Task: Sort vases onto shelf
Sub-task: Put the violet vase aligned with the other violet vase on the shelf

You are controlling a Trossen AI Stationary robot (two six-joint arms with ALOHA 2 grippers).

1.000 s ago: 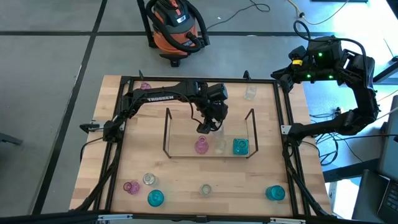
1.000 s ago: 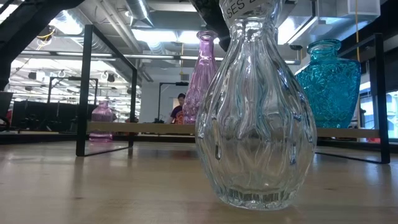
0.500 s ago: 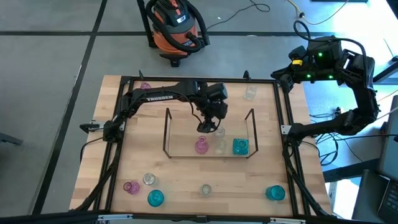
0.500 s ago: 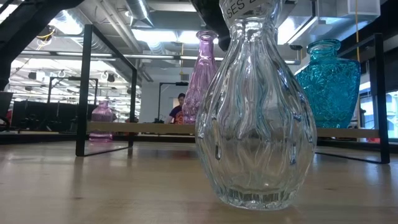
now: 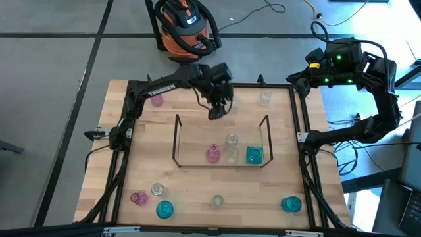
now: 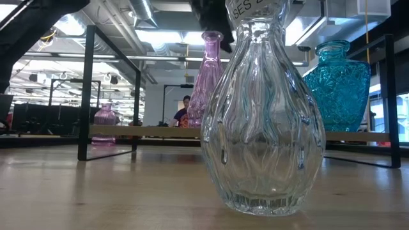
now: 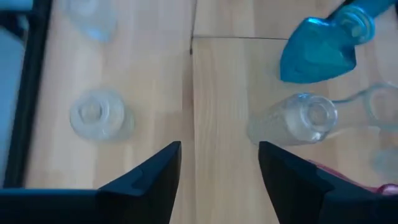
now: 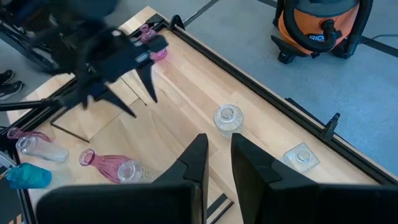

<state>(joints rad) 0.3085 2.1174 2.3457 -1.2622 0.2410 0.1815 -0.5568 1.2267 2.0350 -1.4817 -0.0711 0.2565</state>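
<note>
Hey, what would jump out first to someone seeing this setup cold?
Probably the wire shelf mid-table, with a pink vase, two clear vases and a teal vase lined up inside it. Just behind it the left hand hangs open and empty. Also striking is the orange shop vacuum on the floor beyond the table's far edge.

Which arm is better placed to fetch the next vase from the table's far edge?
Left. The left gripper hangs open over the table behind the wire shelf, near a small clear glass vase; the right gripper sits off the table's corner.
</note>
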